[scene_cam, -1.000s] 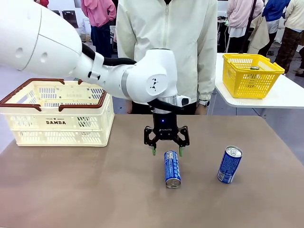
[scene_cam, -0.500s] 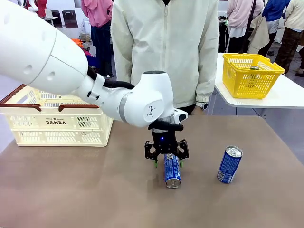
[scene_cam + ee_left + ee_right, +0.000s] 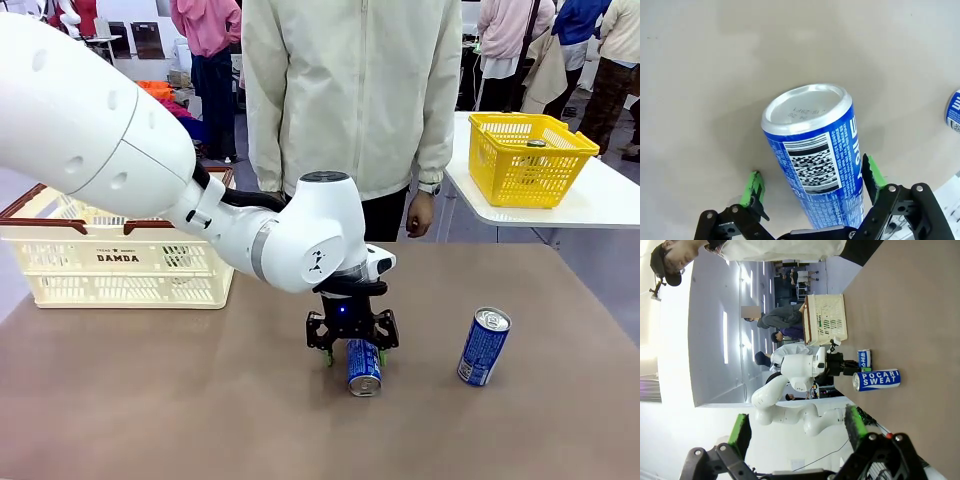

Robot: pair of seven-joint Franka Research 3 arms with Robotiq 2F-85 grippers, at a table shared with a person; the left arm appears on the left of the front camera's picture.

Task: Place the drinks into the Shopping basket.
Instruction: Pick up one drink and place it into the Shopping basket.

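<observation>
Nothing looks finished from where I stand. Two drinks are out on the brown bench (image 3: 150, 400), and I cannot see through the lattice of the cream DAMDA shopping basket (image 3: 120, 258) at the left of the frame to tell whether any lie inside. The left hand (image 3: 354, 357) is down at the lower middle, spread wide over a blue can lying on its side (image 3: 363, 372). Its green pads sit either side of the can's body with a sliver of bench showing on each side, so I judge the pinch is not yet made. The upright Pocari Sweat can (image 3: 484, 346) waits well apart at the lower right, some way in from the bench's right edge. The right hand (image 3: 797, 429) is spread and empty. Between the lying can and the basket the bench is bare, but the basket's dark rim and handles (image 3: 70, 185) must be cleared, and a person (image 3: 350, 100) stands near the far edge.
</observation>
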